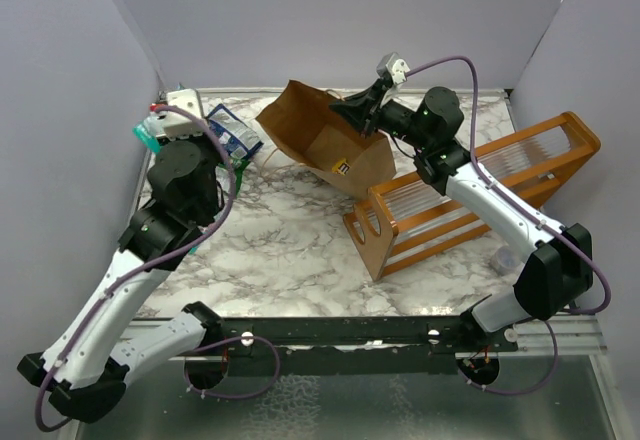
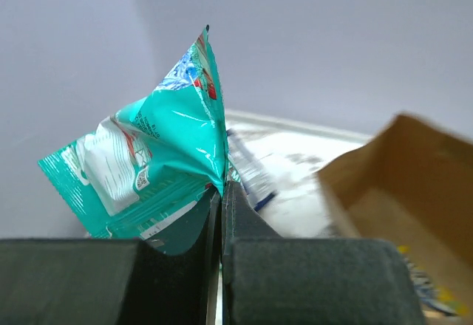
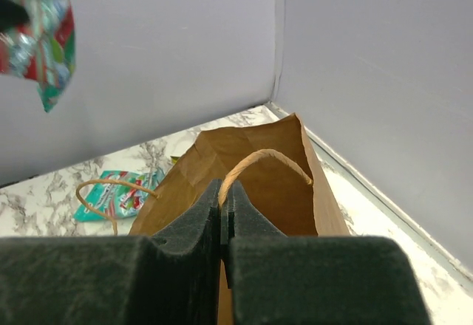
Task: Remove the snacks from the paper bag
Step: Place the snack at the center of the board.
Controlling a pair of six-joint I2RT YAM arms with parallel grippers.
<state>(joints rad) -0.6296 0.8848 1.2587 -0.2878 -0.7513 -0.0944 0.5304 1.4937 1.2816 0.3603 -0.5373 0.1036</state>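
Observation:
The brown paper bag [image 1: 325, 140] lies tilted at the back of the table with its mouth toward the left. My right gripper [image 1: 357, 110] is shut on one of its loop handles [image 3: 267, 155], holding the bag [image 3: 247, 166] up. The other handle [image 3: 103, 192] hangs loose. My left gripper [image 1: 155, 132] is raised at the far left, shut on a crumpled teal snack packet [image 2: 155, 155] by its edge [image 2: 220, 192]. That packet [image 3: 48, 37] shows high in the right wrist view. A blue-and-white packet [image 1: 232, 132] and a teal packet [image 3: 122, 192] lie on the table left of the bag.
An orange wooden rack [image 1: 480, 190] with clear slats lies right of the bag, under my right forearm. Grey walls close in the left, back and right sides. The marble tabletop [image 1: 280, 240] stretches in front of the bag.

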